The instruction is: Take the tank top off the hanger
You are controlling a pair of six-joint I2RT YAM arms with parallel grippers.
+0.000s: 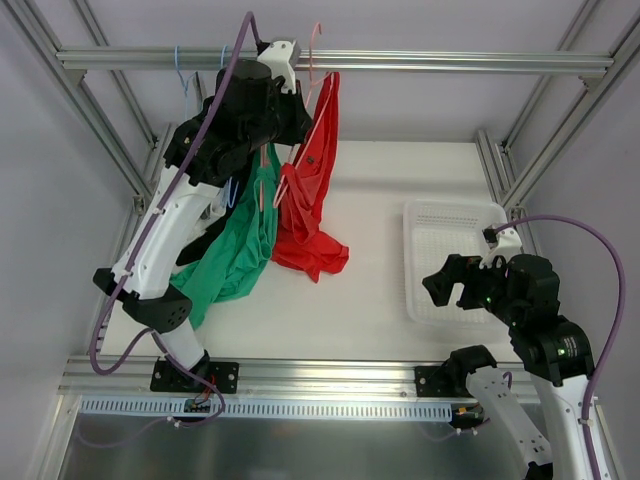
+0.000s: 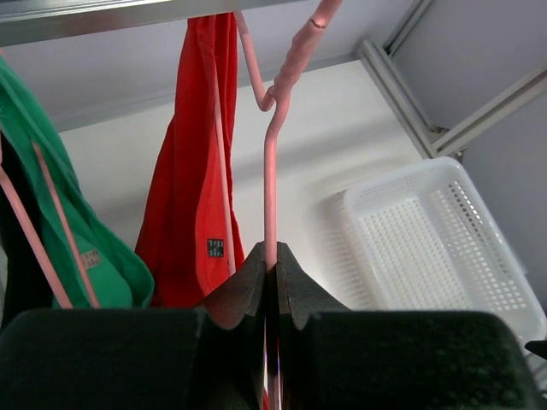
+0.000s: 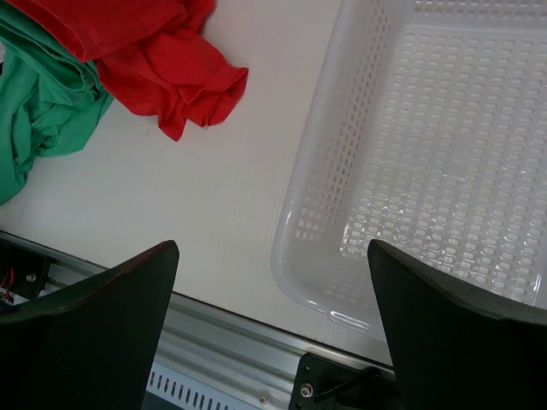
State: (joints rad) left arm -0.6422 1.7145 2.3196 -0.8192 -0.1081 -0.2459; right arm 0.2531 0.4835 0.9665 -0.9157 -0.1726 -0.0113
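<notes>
Bright even light, soft shadows, sharp

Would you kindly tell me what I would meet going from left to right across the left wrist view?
green garment → red garment → pink hanger → white basket

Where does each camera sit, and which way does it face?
Top external: above and behind, looking down at the table; left arm, right arm show.
Left wrist: raised by the rail, looking along shut left tool at the hanger.
Right wrist: low, facing down at the basket; open right tool shows.
Shared: all three see red top and basket.
</notes>
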